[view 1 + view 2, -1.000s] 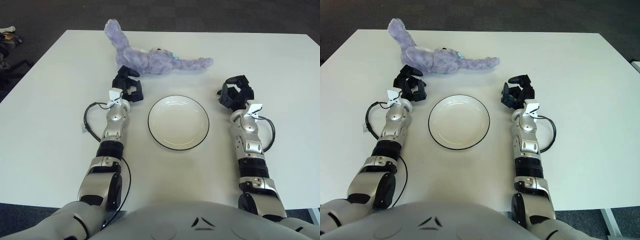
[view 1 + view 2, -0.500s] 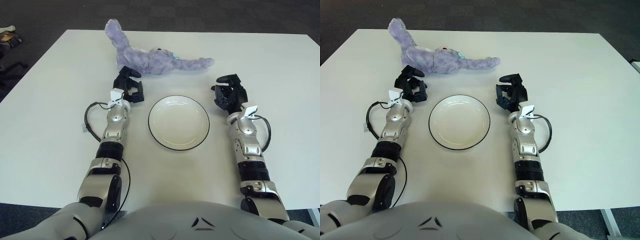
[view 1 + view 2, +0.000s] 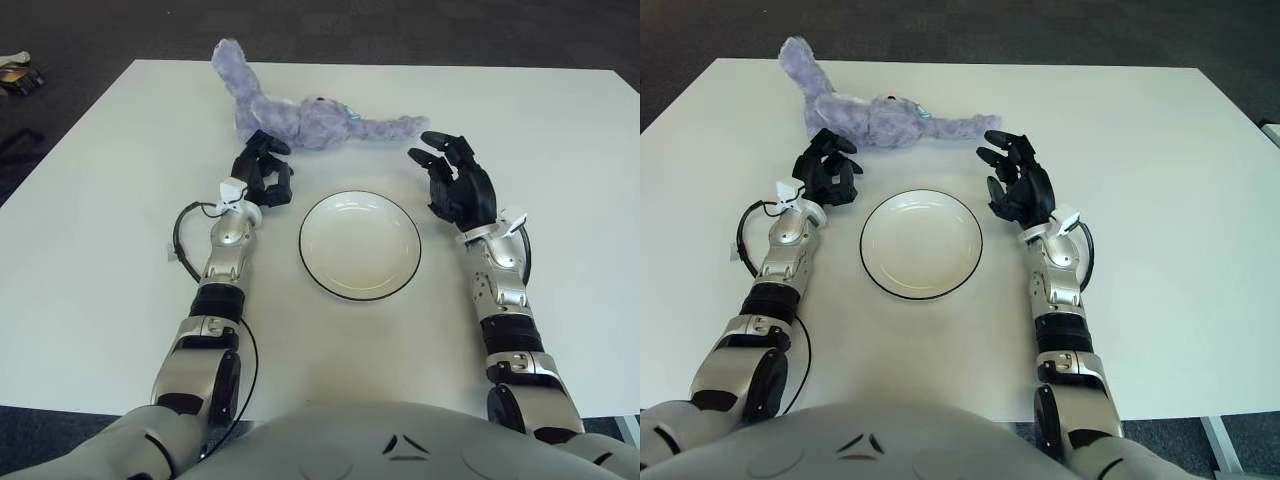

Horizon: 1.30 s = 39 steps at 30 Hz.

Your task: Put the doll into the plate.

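Right hand (image 3: 458,183): fingers spread, nothing held, raised just right of the plate (image 3: 360,245), fingertips aimed toward the near end of the doll (image 3: 310,118). Not touching it. Left hand (image 3: 262,172): fingers curled, nothing gripped, just below the doll's body, left of the plate.

Step in hand, by judgement: reach and pre-grasp, both hands flanking the toy. Doll not yet lifted; plate bare.

Next move calls for closing in from both sides, gripping the soft body, lifting, carrying toward the robot, lowering onto the plate.

Doll: lavender plush, long and limp, lying flat on white table (image 3: 100,220) beyond the plate; 1 limb angled up left, another stretched right. Likely floppy.
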Each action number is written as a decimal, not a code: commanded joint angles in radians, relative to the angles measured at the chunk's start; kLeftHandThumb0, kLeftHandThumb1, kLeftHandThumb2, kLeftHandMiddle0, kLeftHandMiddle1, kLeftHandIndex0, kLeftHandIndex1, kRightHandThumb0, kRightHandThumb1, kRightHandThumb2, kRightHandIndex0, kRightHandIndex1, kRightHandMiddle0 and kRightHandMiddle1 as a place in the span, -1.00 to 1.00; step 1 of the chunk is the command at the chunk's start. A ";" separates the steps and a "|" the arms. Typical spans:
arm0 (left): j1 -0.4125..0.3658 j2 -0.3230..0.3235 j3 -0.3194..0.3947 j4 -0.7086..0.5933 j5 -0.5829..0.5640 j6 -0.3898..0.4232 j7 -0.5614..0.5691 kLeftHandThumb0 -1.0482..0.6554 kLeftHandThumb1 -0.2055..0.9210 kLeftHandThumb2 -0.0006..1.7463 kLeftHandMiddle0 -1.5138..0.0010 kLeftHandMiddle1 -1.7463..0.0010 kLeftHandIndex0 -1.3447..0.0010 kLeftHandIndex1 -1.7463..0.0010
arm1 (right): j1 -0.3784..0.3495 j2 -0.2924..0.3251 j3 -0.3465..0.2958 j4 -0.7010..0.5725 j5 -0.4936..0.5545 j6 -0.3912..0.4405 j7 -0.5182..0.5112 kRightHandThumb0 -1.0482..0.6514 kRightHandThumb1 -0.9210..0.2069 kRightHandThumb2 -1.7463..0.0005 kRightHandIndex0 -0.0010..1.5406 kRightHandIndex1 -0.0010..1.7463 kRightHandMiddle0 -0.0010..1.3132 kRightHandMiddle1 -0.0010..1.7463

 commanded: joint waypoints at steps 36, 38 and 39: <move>0.082 0.015 0.025 -0.096 0.130 -0.136 0.136 -0.17 0.16 0.20 0.93 -0.10 1.00 -0.19 | -0.074 -0.096 0.038 -0.061 -0.513 -0.057 -0.445 -0.47 0.17 -0.09 -0.92 -0.38 -1.00 0.28; 0.091 0.012 0.020 -0.127 0.153 -0.121 0.162 -0.13 0.10 0.25 0.94 -0.13 1.00 -0.22 | -0.083 -0.109 0.047 -0.076 -0.554 -0.042 -0.466 -0.52 0.14 -0.07 -0.90 -0.35 -1.00 0.29; 0.094 0.012 0.018 -0.138 0.159 -0.114 0.170 -0.09 0.05 0.28 0.95 -0.14 1.00 -0.24 | -0.084 -0.114 0.051 -0.082 -0.567 -0.035 -0.473 -0.57 0.10 -0.03 -0.89 -0.34 -1.00 0.30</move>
